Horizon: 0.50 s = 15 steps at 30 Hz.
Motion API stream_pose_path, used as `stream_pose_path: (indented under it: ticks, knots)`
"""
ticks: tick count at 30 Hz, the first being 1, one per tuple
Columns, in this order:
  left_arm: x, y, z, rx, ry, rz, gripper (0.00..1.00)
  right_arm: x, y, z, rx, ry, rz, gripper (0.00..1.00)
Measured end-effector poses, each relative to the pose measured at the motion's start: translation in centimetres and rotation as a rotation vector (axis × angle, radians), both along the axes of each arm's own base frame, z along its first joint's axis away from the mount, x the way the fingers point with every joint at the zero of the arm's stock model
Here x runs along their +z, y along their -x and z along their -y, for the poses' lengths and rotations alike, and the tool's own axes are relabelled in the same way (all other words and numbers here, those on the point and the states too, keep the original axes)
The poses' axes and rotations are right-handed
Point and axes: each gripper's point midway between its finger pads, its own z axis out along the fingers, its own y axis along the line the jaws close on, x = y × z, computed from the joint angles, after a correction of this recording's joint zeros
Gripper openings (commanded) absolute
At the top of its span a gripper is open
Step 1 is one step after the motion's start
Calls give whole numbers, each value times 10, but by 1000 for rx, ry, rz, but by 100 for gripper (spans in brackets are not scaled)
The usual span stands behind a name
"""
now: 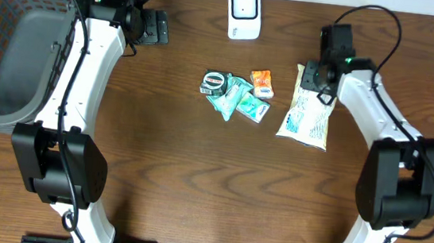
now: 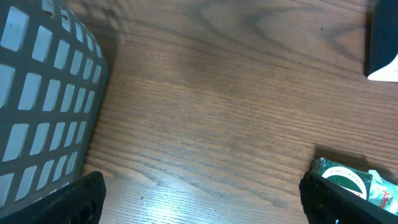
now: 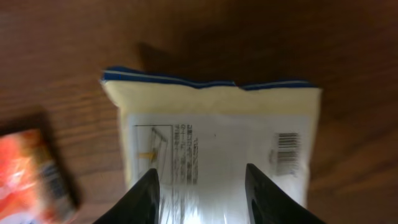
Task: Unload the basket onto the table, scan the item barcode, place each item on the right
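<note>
My right fingers stand apart, above a white pouch that lies flat on the counter, its barcode face up near one edge. My left fingers are spread wide over the wood, beside a basket. The scanner stands at the far edge.

Grey basket, green packets, orange packet, wooden table

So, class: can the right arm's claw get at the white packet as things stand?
Probably yes. The right claw hangs right above the white packet, jaws apart, with nothing between them; the orange pouch lies off to the side.
</note>
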Motion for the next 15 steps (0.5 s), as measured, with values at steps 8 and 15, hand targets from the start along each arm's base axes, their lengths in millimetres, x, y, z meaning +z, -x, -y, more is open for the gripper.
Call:
stream_pose_path:
  ticks: [8,15]
  knots:
    - [0,0,0,0,0,0,98,-19,-14,-19,49,-92,53,41]
    - [0,0,0,0,0,0,98,-20,-4,-51,136,-169,19,38]
